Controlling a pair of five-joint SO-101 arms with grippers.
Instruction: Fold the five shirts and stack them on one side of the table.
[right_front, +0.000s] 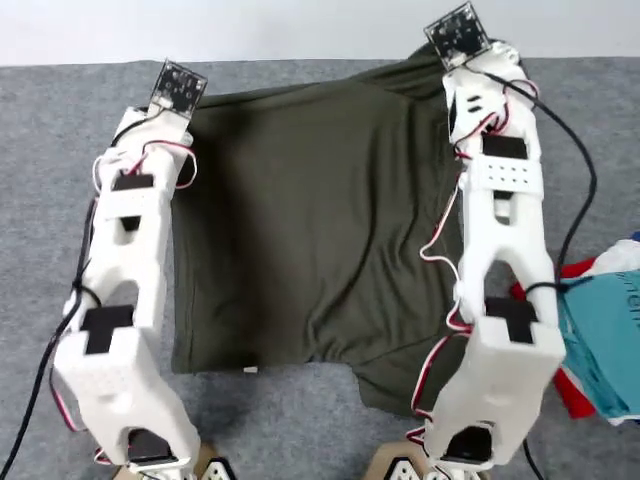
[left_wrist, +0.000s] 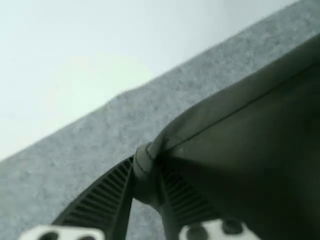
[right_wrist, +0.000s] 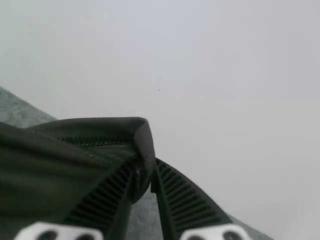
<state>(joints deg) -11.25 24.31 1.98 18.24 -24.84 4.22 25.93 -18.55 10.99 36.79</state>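
On table (right_front: 300, 420): dark green shirt (right_front: 310, 230); left end effector (left_wrist: 145, 167), right end effector (right_wrist: 143, 176) each pinching one far corner.

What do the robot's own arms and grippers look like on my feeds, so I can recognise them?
Both the left arm and right arm are blocky white shells with black servos, threaded with red, white and black wires; a dark square circuit board tops each wrist. The left gripper and right gripper have black ribbed fingers on white bases.
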